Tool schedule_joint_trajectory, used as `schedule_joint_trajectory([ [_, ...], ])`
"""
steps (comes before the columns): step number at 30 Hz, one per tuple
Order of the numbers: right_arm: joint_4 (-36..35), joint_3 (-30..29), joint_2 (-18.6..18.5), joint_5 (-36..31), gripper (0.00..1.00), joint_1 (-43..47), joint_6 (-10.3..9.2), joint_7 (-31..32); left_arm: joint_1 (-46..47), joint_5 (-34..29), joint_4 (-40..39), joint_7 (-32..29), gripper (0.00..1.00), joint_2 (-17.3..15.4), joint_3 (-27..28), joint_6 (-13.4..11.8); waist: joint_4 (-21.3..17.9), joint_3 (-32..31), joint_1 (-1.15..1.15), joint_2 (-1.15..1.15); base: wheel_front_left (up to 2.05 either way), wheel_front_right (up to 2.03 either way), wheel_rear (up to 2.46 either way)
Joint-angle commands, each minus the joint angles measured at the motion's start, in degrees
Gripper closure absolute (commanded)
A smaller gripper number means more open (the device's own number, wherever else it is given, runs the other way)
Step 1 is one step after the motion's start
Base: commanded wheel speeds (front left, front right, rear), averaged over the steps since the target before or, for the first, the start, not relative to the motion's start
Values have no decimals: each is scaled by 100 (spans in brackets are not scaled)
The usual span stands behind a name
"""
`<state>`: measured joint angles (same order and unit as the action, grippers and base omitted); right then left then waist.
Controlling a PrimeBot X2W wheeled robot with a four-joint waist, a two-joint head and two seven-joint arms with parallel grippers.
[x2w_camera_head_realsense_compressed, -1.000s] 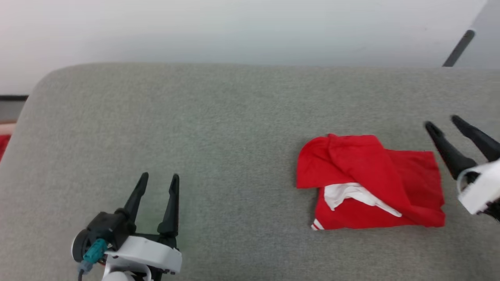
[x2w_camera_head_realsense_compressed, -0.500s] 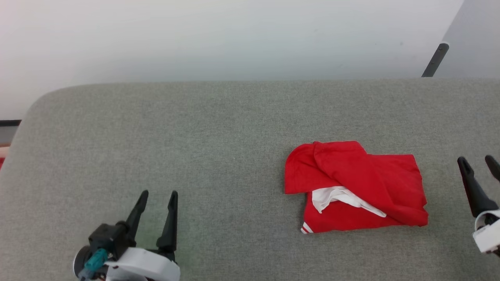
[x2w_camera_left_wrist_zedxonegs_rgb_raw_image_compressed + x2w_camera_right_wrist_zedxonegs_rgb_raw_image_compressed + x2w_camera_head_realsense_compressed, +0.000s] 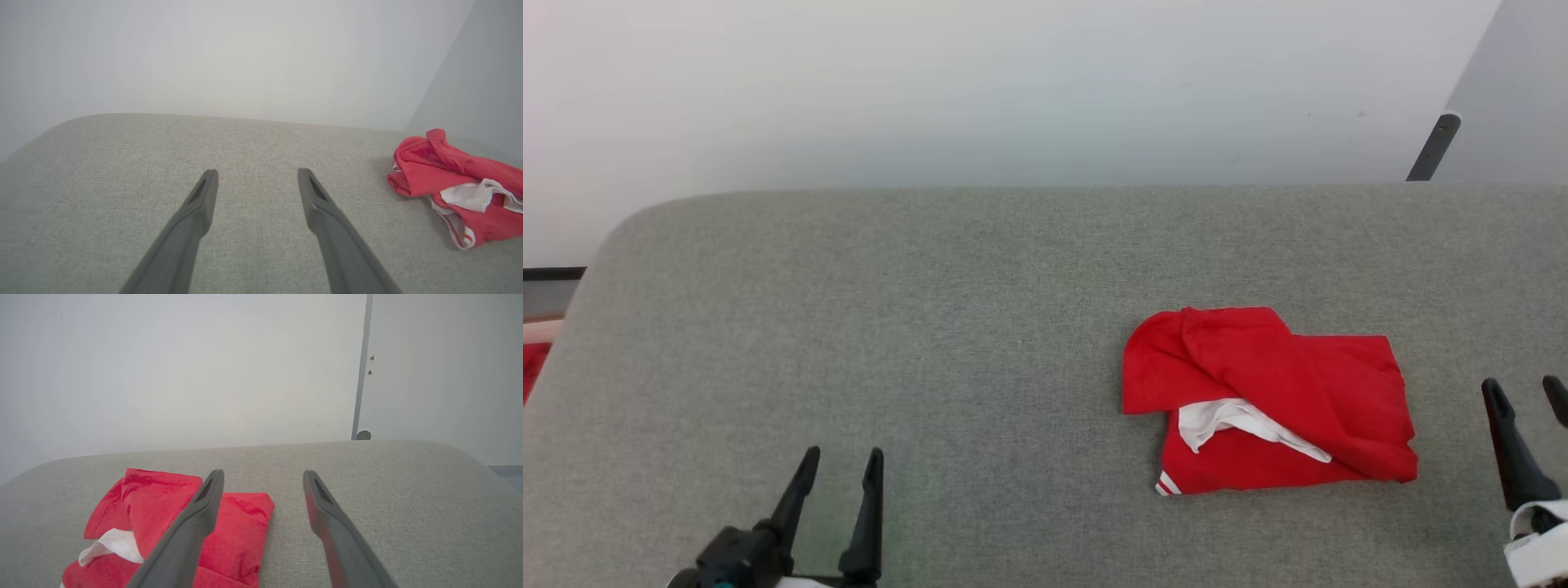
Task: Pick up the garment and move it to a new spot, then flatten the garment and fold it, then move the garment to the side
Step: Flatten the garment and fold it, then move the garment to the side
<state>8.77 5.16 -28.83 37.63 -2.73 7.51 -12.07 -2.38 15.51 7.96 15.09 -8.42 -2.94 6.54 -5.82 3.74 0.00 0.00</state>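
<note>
Head view looks down on a grey fabric-covered bench [image 3: 931,327] with the garment [image 3: 1270,400] lying on its right half, about midway between the far edge and the near edge and well apart from the rounded far-left corner. It is gathered into a compact, roughly rectangular bundle of several red layers, with a fold of the white panel [image 3: 1233,416] peeping out between them and a bit of striped trim [image 3: 1166,484] showing at its near-left corner. That shape reads as a fold already made, though a loose one: the top flap lies askew, not square to the layers under it. The left hand [image 3: 844,453] sits by the near edge on the left half of the bench, its two dark fingers spread apart with nothing between them, far from the cloth. The right hand [image 3: 1523,384] is just beside the garment's right edge, toward the bench's right end, also spread wide and empty; from its own wrist camera one finger crosses in front of the red cloth but does not appear to touch it. With both hands open and clear of the bundle, and the bundle set off toward one side, the task looks near or at its end. The left half of the bench has nothing on it, which suits a garment meant to be put aside.
</note>
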Motion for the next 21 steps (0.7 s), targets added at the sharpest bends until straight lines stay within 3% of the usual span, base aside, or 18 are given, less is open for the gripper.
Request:
schedule_joint_trajectory([
  [1,-98,-96,118,-153,0,141,-5,-51,-130,-88,-103,4,0,-1,4,-52,29,-15,0,0,0,0,0],
  [9,-541,-438,537,-749,0,571,-5,-29,-462,-210,-477,4,0,62,30,-170,94,-81,0,0,0,0,0],
  [21,-1033,-765,927,-1034,0,907,-5,159,-694,-232,-787,4,0,57,65,-251,133,-12,0,0,0,0,0],
])
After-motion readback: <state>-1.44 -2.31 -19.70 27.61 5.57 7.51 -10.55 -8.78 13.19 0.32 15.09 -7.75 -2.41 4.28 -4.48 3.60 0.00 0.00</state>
